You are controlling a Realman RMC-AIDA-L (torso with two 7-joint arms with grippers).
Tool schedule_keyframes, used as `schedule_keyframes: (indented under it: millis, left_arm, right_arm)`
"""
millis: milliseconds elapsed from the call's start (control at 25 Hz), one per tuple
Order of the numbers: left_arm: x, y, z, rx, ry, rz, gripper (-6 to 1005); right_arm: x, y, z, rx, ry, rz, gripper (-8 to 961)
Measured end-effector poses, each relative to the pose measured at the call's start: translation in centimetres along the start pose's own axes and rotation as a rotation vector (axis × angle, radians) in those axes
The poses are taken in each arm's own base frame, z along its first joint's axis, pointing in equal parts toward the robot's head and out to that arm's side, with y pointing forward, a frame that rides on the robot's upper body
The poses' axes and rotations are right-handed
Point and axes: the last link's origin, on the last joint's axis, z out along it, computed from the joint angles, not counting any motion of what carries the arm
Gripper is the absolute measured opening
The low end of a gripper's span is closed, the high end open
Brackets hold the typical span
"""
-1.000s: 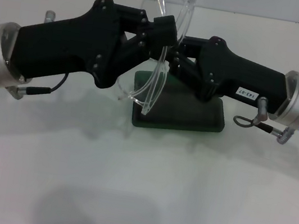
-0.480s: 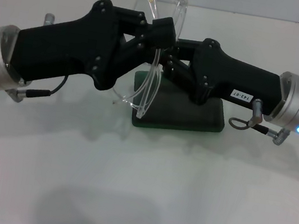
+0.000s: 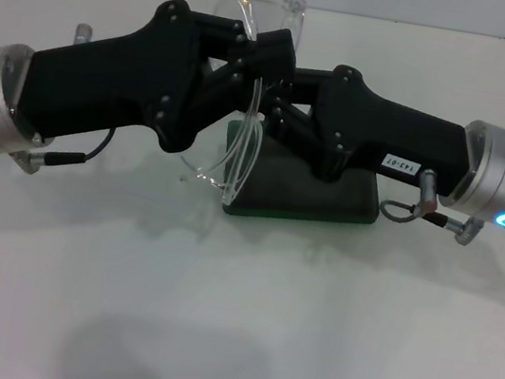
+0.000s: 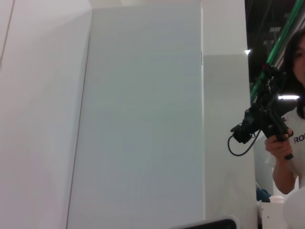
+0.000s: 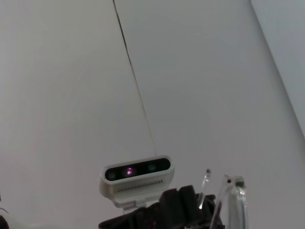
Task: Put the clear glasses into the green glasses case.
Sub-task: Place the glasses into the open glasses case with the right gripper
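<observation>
The left gripper (image 3: pixel 262 56) comes in from the robot's left and meets the other arm in mid-air above the white table (image 3: pixel 232 321). Its fingers look pinched on the clear glasses (image 3: pixel 252 103), near the top of the frame. The lens rises just above the fingertips, and the thin clear arms hang down below them toward the table. The right gripper (image 3: pixel 282 93) presses in from the other side, touching or nearly touching the same frame, but whether its fingers are clamped or parted cannot be made out behind the dark housings.

The green glasses case (image 3: pixel 306 184) lies flat directly beneath and slightly behind both grippers. From the head view it seems shut, though the arms cover much of it.

The step in hand looks like folding or re-gripping the glasses between two grippers. To do it well, one gripper should keep a firm hold on the frame. The other should push a hanging arm inward gently, as the thin plastic will likely flex and could slip. The case will probably need opening before lowering
</observation>
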Motion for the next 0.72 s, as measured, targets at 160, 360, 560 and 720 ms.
schedule_keyframes:
  millis: [160, 360, 560, 720]
  left_arm:
    - [0.01, -0.01, -0.02, 0.001, 0.0, 0.001, 55]
    - [0.0, 0.0, -0.05, 0.002, 0.0, 0.003, 55]
    - [-0.02, 0.01, -0.08, 0.003, 0.001, 0.009, 56]
    - [-0.01, -0.02, -0.09, 0.006, 0.001, 0.009, 56]
  right_arm:
    - [0.0, 0.03, 0.14, -0.005, 0.003, -0.002, 105]
    - [-0.01, 0.09, 0.44, -0.012, 0.011, -0.007, 104]
    - [0.0, 0.12, 0.49, -0.015, 0.013, -0.008, 104]
    - [-0.06, 0.15, 0.55, -0.018, 0.013, -0.011, 104]
